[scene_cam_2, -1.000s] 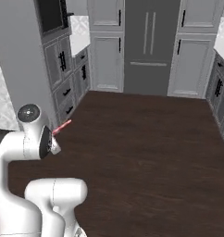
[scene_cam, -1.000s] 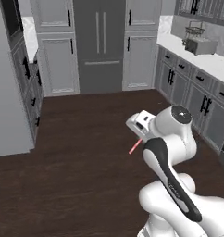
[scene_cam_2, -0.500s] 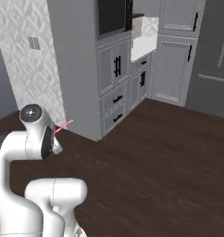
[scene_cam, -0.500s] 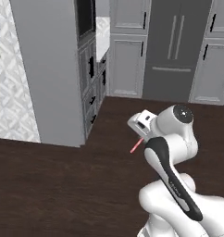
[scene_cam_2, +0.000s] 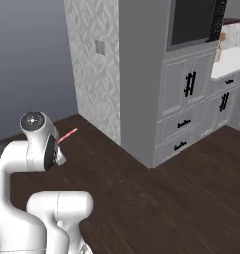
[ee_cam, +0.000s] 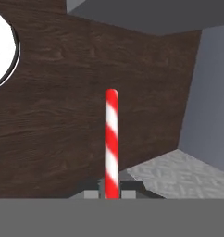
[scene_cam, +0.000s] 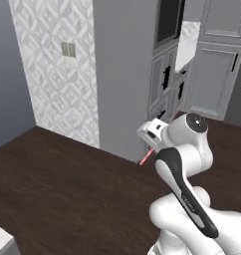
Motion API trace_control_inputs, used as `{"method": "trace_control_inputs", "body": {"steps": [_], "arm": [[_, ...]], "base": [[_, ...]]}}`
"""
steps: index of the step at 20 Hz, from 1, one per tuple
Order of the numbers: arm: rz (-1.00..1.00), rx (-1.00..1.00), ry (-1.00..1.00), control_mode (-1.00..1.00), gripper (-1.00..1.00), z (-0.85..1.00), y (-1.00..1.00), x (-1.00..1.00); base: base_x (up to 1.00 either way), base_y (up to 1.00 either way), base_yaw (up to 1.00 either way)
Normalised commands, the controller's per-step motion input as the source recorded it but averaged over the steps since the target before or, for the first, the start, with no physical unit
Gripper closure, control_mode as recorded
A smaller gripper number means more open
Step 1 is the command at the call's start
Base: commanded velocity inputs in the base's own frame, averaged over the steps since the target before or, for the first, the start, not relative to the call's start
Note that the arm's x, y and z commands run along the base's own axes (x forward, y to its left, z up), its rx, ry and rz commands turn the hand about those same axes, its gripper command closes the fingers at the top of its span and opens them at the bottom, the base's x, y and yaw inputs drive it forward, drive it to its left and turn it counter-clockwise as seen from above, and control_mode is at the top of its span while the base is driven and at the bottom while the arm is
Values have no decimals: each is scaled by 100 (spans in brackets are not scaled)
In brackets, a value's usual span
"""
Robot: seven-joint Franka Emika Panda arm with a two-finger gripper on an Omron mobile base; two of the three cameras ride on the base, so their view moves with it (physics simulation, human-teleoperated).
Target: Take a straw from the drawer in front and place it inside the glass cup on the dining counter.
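Observation:
My gripper (ee_cam: 111, 192) is shut on the straw (ee_cam: 111, 141), a thin red-and-white striped stick that rises straight up from between the fingertips in the hand view. From the left base view the straw (scene_cam: 146, 158) pokes down and to the left out of the hand, held up in front of the arm's shoulder above the dark wood floor. In the right base view, the straw (scene_cam_2: 68, 135) juts up and to the right from the hand. The drawer and the glass cup are out of view; only a corner of the dining counter shows.
A tall grey cabinet block (scene_cam_2: 142, 89) with a dark oven (scene_cam_2: 194, 22) and narrow black-handled drawers (scene_cam_2: 184, 124) stands ahead beside a patterned wall (scene_cam: 58, 69). Dark wood floor (scene_cam: 67, 194) stretches around the base. A pale corner (scene_cam: 0, 242) shows at the lower left.
The whole scene has slid across both base views, so the base has turned: the fridge and cabinets gave way to the patterned wall. The arm keeps its pose, with the straw still gripped.

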Motion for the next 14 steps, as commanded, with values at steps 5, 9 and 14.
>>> {"method": "trace_control_inputs", "body": {"steps": [5,9,14], "arm": [[0,0,0,100,100,0,0,0],[0,0,0,100,100,0,0,0],[0,0,0,100,100,0,0,0]], "base": [[99,0,49],[100,0,46],[100,0,44]]}}
